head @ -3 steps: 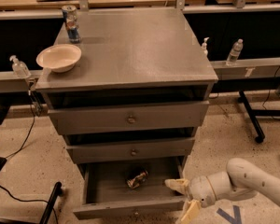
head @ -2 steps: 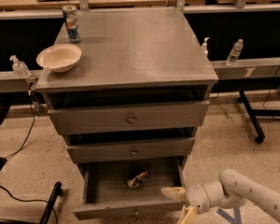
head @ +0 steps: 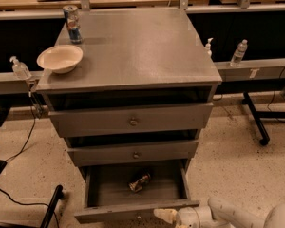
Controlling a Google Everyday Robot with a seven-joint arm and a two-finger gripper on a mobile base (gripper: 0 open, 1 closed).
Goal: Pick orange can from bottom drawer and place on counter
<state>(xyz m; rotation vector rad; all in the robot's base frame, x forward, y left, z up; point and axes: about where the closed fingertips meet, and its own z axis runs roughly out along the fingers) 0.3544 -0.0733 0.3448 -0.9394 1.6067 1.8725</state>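
The orange can (head: 139, 182) lies on its side, dented, near the middle of the open bottom drawer (head: 133, 212). The drawer is pulled out toward me, under two shallower slightly open drawers. The counter (head: 137, 46) is the flat grey top of the cabinet. My gripper (head: 168, 217) is at the bottom edge of the view, just in front of the drawer's front panel, right of centre. It is below and to the right of the can and not touching it. Part of it is cut off by the frame edge.
A cream bowl (head: 60, 58) and a tall blue, red and silver can (head: 72, 23) stand on the counter's left side. Bottles (head: 239, 53) sit on a rail to the right, a pump bottle (head: 20, 68) to the left. A black chair base (head: 52, 208) is at lower left.
My gripper and arm have moved down and to the left along the drawer front, now lower in the view. The can and the drawer have not moved.
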